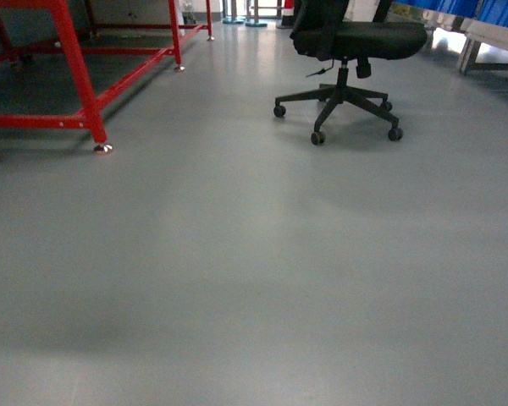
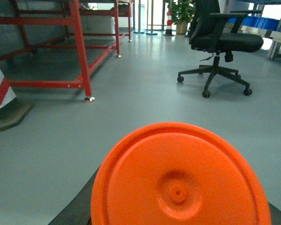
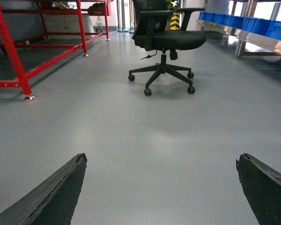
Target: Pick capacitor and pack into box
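The pink box does not show in any of the three views, so where it lies cannot be told. The left wrist view is filled at the bottom by the capacitor, an orange round lid-like disc with a raised rim and a small central nub, sitting right in front of the camera; dark edges of the left end effector peek out beside and beneath it, and that end effector is partly closed, holding the disc. In the right wrist view the right end effector has its two dark fingers spread wide apart at the lower corners, with only bare grey floor between them and nothing held. Ahead on that floor stands a black office chair on a five-star castor base, to the right of centre in the head view. To the left is a red metal frame on small foot pads. A red-and-white striped cone on a dark base stands at the far left of the left wrist view, near the frame. Blue bins line a rack behind the chair to the right.
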Controlling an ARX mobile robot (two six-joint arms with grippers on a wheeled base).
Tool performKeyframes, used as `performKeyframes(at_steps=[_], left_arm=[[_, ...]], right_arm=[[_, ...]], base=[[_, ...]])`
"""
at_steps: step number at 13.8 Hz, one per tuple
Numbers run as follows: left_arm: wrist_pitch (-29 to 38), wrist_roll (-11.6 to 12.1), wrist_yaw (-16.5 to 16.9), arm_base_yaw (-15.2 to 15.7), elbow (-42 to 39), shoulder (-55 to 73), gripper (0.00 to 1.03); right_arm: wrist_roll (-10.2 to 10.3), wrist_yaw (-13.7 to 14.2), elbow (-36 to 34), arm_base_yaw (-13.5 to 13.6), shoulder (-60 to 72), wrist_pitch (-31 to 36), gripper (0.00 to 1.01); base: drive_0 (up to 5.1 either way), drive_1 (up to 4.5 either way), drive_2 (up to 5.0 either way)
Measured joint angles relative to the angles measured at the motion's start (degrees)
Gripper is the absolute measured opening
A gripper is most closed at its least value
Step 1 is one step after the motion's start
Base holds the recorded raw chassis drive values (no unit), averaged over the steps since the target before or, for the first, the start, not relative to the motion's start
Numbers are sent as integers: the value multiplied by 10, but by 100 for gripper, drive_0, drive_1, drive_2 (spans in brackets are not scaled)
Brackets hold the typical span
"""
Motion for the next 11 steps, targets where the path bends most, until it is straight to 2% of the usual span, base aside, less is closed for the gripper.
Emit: performKeyframes(at_steps=[11], left_arm=[[0,0,0,0,0,0,44]], right_arm=[[0,0,0,0,0,1,98]], base=[[-487,249,249]])
